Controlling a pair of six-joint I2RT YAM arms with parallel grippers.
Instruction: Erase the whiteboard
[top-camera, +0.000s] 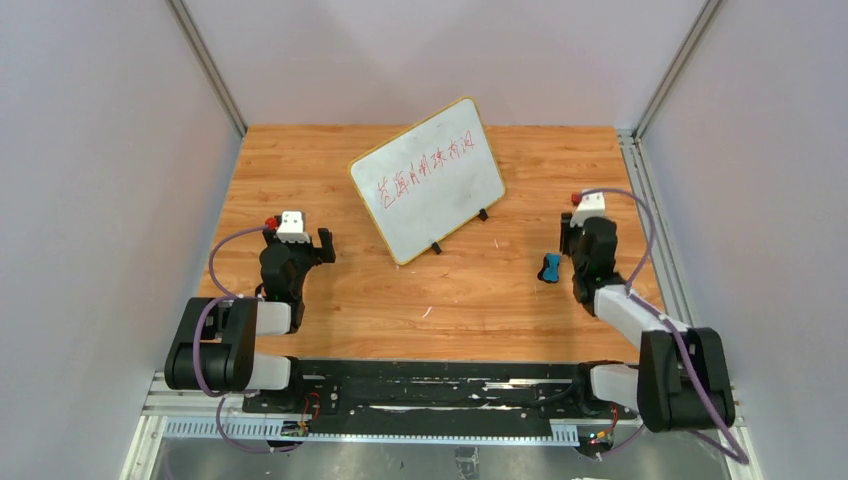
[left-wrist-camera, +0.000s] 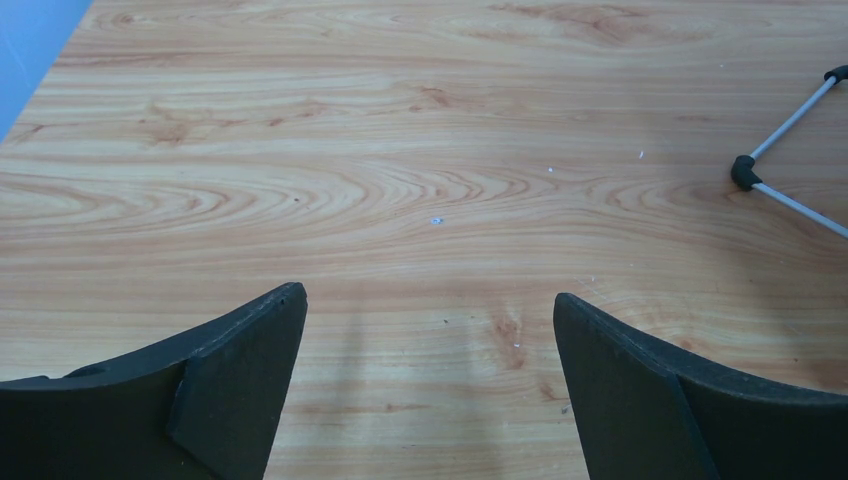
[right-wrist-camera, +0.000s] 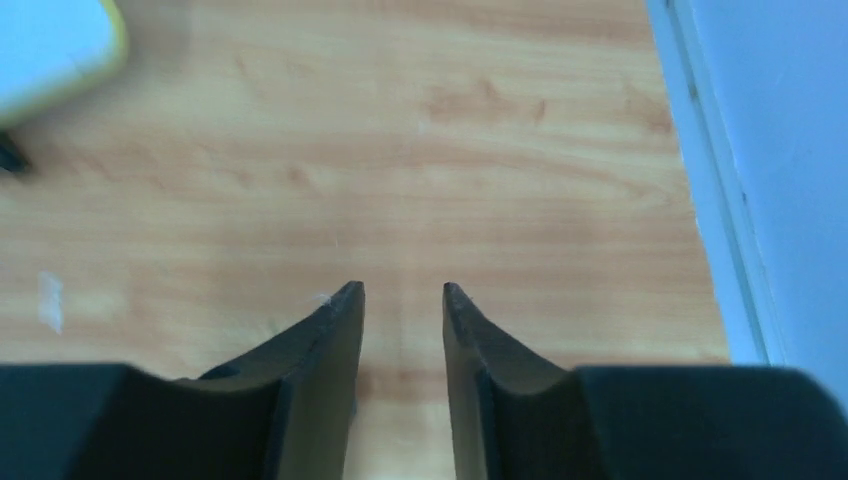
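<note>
Left gripper (left-wrist-camera: 430, 300): fingers spread wide, nothing between them, over the left side of the bench (top-camera: 290, 170).
Whiteboard (top-camera: 428, 180): mid-bench toward the far edge, propped tilted on two black feet (yellow rim, red handwriting across its face).
Small blue object (top-camera: 549, 267): lying on the bench just beside the right gripper.
Right gripper (right-wrist-camera: 404, 290): fingers narrowly apart, holding nothing.

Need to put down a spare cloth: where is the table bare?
Widest bare wood: the near strip in front of the whiteboard, between the left gripper and the small blue object. The far left corner of the table is free too. Crowded: around the right gripper, with the blue object close beside its arm.
</note>
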